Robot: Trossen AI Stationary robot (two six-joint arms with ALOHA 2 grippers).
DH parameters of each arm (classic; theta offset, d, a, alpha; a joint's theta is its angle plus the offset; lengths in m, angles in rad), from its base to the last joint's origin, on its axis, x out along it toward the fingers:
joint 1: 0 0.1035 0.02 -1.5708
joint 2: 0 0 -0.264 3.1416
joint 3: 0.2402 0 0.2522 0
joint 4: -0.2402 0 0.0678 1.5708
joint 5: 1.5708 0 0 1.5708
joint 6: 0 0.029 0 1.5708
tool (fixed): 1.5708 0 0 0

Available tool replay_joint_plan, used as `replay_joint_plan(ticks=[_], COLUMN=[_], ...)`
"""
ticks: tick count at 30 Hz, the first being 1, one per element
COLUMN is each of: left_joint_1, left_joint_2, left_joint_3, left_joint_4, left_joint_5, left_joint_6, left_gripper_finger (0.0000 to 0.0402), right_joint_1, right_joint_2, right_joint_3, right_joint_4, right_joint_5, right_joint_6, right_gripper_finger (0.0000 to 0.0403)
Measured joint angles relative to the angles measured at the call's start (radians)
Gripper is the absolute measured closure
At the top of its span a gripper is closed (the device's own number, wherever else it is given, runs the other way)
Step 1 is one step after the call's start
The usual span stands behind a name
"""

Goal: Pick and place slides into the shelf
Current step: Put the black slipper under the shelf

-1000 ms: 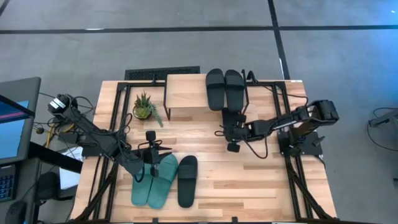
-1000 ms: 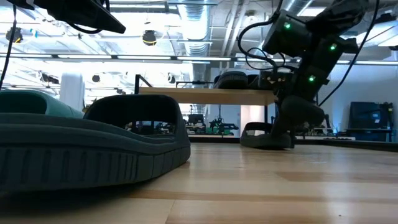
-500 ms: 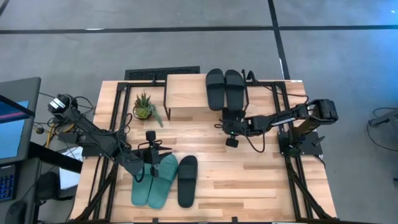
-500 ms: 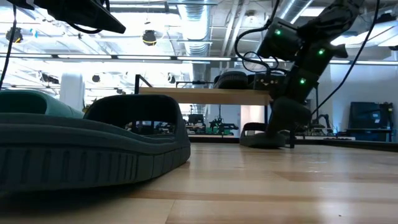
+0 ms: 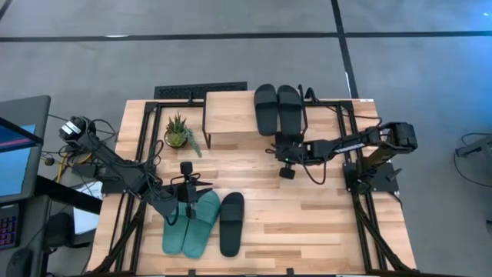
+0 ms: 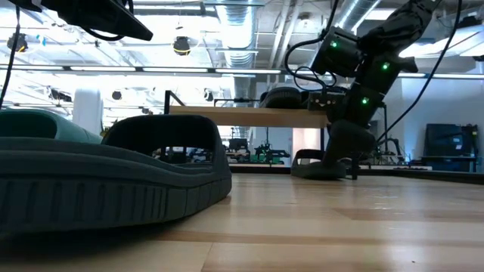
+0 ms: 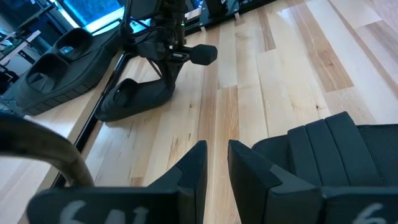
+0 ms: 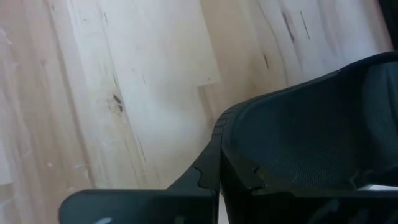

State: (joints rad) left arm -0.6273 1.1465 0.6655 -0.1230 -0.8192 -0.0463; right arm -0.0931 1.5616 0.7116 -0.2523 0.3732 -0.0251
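High view: right pincer (image 5: 286, 151) is clamped on a black slide (image 7: 134, 99) at the shelf's (image 5: 231, 115) front edge. Left pincer (image 5: 187, 201), narrowly parted, hovers over the teal slides (image 5: 191, 223) on the desk (image 5: 323, 223).

In the high view the right gripper (image 5: 286, 148) covers most of the black slide (image 7: 134, 99) lying at the shelf (image 5: 231, 115) front edge. The right wrist view cuts that slide off at its border. In the low view the teal slide (image 6: 30, 125) runs off the picture, and the black pair (image 6: 283, 97) atop the shelf is too small to make out.
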Motion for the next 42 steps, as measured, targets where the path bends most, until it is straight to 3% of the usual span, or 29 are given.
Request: replay_joint_plan(ticks=[19,32,42], left_joint_1=[0.000,0.000,0.000], left_joint_2=[0.000,0.000,0.000], left_joint_3=[0.000,0.000,0.000], left_joint_4=[0.000,0.000,0.001], left_joint_5=[0.000,0.000,0.000], left_joint_6=[0.007,0.007,-0.002], left_gripper_finger=[0.0346,0.0346,0.0346], right_joint_1=[0.009,0.046,0.113], right_joint_2=[0.000,0.000,0.000], right_joint_3=[0.000,0.000,0.000], right_joint_4=[0.008,0.008,0.001], right_joint_5=[-0.033,-0.033,-0.033], right_joint_6=[0.006,0.026,0.077], right_gripper_finger=[0.0400,0.0340,0.0337])
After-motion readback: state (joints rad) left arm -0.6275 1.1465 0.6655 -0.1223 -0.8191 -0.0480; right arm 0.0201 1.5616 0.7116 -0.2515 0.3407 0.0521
